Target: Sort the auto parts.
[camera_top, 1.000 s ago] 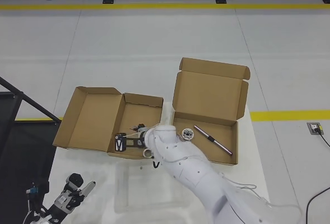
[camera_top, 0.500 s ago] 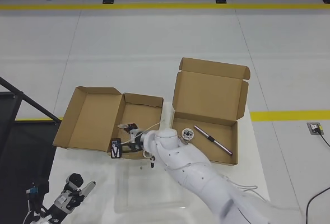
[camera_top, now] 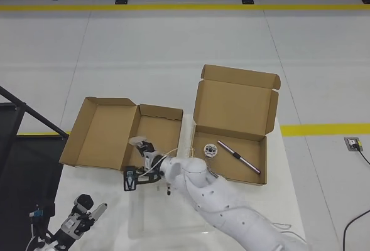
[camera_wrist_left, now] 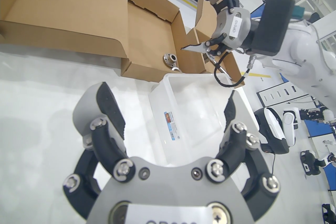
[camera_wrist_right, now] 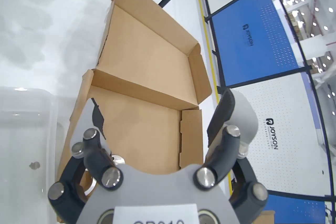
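**Desk:** Where do the auto parts lie?

**Photographer:** They are split between two open cardboard boxes at the far side of the white bench [camera_top: 103,191]. A metal flange [camera_wrist_left: 170,59] sits in the left box [camera_top: 152,128], in the near corner on the side toward the other box. A ring [camera_wrist_left: 176,69] lies just beside it, against the front wall. In the right box [camera_top: 235,106], a round part [camera_top: 210,149] rests near a slim rod [camera_top: 239,157] that lies aslant across the box floor.

**Desk:** And the two arms?

**Photographer:** The right end effector [camera_wrist_right: 160,104] hangs over the front part of the left box, above the flange's corner. Its jaws are spread wide and grip nothing. The left end effector [camera_wrist_left: 168,92] is at the bench's near left corner, well apart from both boxes. It is likewise wide open and holds nothing, poised above the bench and facing a clear bin [camera_wrist_left: 199,107].

**Desk:** Where does that bin stand?

**Photographer:** It stands on the bench just in front of the boxes, its far rim close to the left box's front wall.
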Controlling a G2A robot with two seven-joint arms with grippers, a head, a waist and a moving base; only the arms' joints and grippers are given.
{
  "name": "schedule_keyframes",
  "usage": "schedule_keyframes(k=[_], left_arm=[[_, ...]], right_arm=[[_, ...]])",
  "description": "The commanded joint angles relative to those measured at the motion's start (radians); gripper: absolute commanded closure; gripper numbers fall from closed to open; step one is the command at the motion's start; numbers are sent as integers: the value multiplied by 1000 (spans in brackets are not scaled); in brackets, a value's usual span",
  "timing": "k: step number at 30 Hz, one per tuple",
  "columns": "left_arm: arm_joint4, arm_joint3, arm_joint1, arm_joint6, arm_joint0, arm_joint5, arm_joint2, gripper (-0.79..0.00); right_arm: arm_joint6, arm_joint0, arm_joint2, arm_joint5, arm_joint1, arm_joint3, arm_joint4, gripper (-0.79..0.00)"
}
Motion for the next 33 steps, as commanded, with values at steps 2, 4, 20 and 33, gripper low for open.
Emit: schedule_keyframes(k=[2,4,20,33], left_arm=[[0,0,0,0,0,0,0,-785],[0,0,0,0,0,0,0,-785],[0,0,0,0,0,0,0,-785],[0,0,0,0,0,0,0,-785]], right_arm=[[28,-119,58,21,43,-171,-59,-785],[34,-199,99,36,69,-274,-99,-785],[26,-322,155,54,101,-406,-139,-785],[-56,-537,230,295,133,-600,-187,-785]])
